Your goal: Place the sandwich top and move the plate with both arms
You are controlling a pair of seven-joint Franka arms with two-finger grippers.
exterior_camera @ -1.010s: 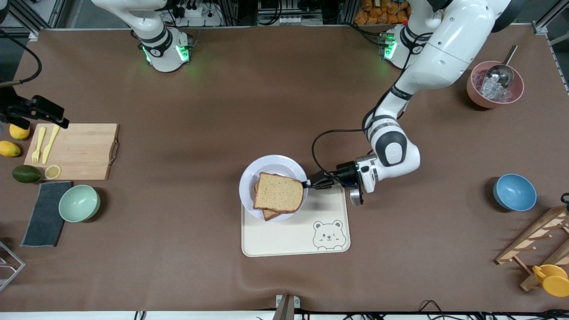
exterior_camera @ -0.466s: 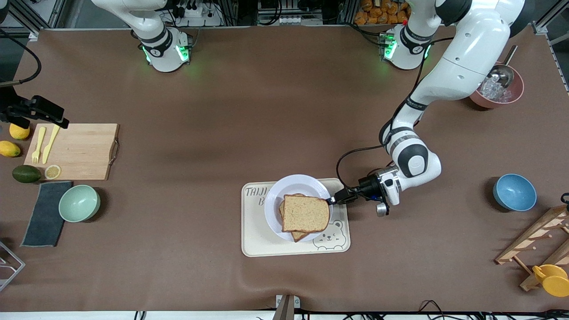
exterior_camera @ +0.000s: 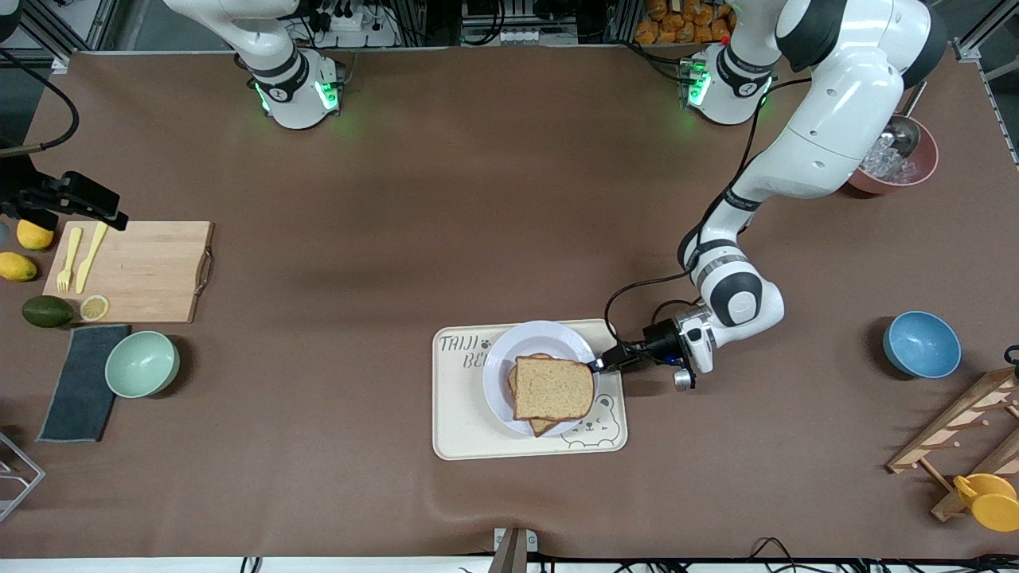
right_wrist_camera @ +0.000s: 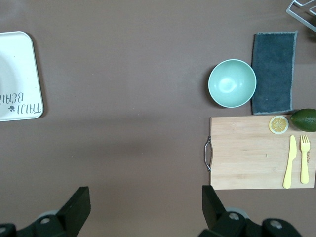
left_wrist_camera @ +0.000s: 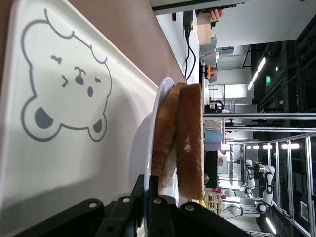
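On the brown surface [exterior_camera: 509, 199] lies the cream bear-print tray [exterior_camera: 462, 422], and the white plate [exterior_camera: 501, 374] sits on it toward the left arm's end, covering part of the bear. The sandwich top [exterior_camera: 555, 387] lies on the plate over another slice, slightly askew. The left end effector [exterior_camera: 597, 365] is pinching the plate's rim, while the right end effector [right_wrist_camera: 145, 210], fingers spread, waits high over the surface near the wooden cutting board [exterior_camera: 147, 270].
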